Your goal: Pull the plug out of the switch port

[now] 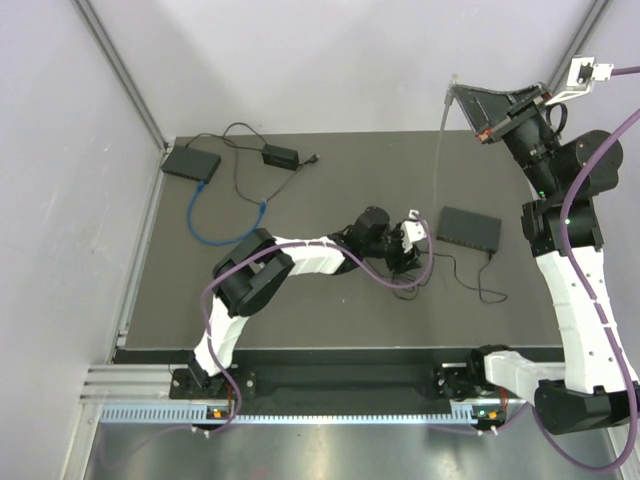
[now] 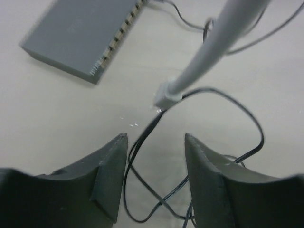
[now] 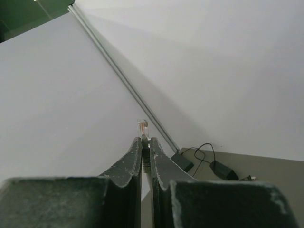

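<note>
Looking at the top view: right gripper [image 1: 465, 95] is raised high over the far right corner of the dark bench [image 1: 330, 310], clamped on a light grey network cable [image 1: 438, 150]. The cable hangs down toward the dark grey rectangular network switch [image 1: 470, 228] lying flat at bench right. Left gripper [image 1: 405, 252] sits low at bench centre, just left of that switch. A thin black power cord [image 1: 480, 285] loops out from the switch's near side. Far left: a second small black switch [image 1: 190, 163] with a blue looped cable [image 1: 215, 230].

Left wrist view: left gripper [image 2: 156, 142] is about half open and closing, with nothing between its fingers. The grey cable's [image 2: 213, 42] boxy lower connector [image 2: 166, 99] is beside the switch [image 2: 71, 33], apart from its port row, not plugged in. Can't tell if it touches the bench. The black cord [image 2: 251, 123] is coiled below.

Right wrist view: right gripper [image 3: 146, 140] is pinched tight on the cable, with a clear plastic plug [image 3: 142, 125] poking just past the fingertips, up in the air.
</note>
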### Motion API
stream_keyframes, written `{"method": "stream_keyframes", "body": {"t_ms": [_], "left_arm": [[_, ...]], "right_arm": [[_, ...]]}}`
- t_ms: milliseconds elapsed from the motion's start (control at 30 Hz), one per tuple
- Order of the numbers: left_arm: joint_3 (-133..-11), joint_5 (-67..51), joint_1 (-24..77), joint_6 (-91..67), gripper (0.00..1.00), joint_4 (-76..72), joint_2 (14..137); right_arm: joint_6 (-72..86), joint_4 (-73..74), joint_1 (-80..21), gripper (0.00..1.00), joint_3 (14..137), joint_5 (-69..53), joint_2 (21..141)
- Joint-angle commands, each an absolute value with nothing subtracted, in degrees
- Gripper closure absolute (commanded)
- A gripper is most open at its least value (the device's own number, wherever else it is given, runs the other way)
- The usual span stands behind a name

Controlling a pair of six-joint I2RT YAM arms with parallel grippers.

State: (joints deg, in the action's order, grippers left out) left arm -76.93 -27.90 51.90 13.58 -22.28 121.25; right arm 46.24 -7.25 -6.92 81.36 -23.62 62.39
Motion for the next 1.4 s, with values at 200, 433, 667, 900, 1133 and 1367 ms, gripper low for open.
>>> {"method": "stream_keyframes", "body": {"t_ms": [200,433,667,900,1133,1367], "left_arm": [[-77.8,-25.5,52.0,12.4,0.9,-29.0,124.0],[-77.6,-22.9,52.1,10.3,1.0,-27.0,120.2],[-74.5,-22.8,53.9,7.9,1.0,-24.1,112.2],[-73.6,-24.4,55.3,5.1,1.0,-20.7,112.0],[-72.8,-20.2,55.5,1.1,0.71,-22.9,116.5],[-76.3,-11.4,55.2,3.0,0.48,-17.9,112.9]], "right_arm": [[48.6,-11.0,-5.4,1.0,83.4,-24.8,62.0],[46.1,-10.3,-5.1,1.0,82.0,-24.9,61.3],[41.3,-16.1,-5.1,1.0,74.1,-23.6,59.7],[40.8,-31.2,-5.4,1.0,65.5,-16.2,58.9],[40.8,-29.4,-5.3,1.0,67.3,-7.7,63.3],[47.2,-25.9,-5.4,1.0,68.6,-8.5,65.5]]}}
